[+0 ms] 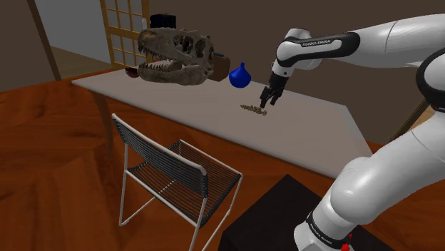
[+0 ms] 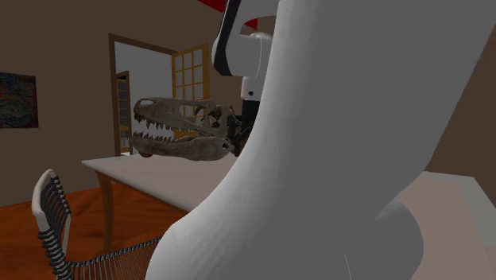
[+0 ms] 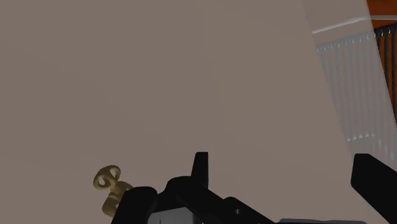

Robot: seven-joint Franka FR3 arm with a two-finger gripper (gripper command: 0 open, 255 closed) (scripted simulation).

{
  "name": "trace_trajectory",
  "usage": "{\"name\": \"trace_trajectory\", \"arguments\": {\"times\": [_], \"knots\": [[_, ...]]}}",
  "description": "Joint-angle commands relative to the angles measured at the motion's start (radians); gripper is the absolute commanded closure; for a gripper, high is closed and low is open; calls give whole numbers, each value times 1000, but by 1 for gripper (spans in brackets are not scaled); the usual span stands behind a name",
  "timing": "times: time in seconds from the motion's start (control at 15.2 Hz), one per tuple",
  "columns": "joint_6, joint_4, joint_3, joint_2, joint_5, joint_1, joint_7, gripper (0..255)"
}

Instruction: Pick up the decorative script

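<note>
— Where is the decorative script (image 1: 253, 108)?
— Flat on the pale bench (image 1: 178, 107), right of centre in the shoulder view, just under the tool (image 1: 268, 98), whose fingers stand apart, empty.
— How will it handle?
— Likely light, thin, stiff, perhaps brittle. Pinch gently across its narrow middle, not the curled end.

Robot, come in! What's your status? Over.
End effector open, low over table. Gold script lies beside it, not held. Blue vase well apart.
</note>
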Motion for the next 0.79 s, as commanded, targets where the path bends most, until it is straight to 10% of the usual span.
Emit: {"name": "trace_trajectory", "arguments": {"times": [0.0, 0.73], "knots": [[25, 49, -30, 76, 17, 2, -58, 0], [83, 401, -109, 525, 214, -56, -367, 0]]}}
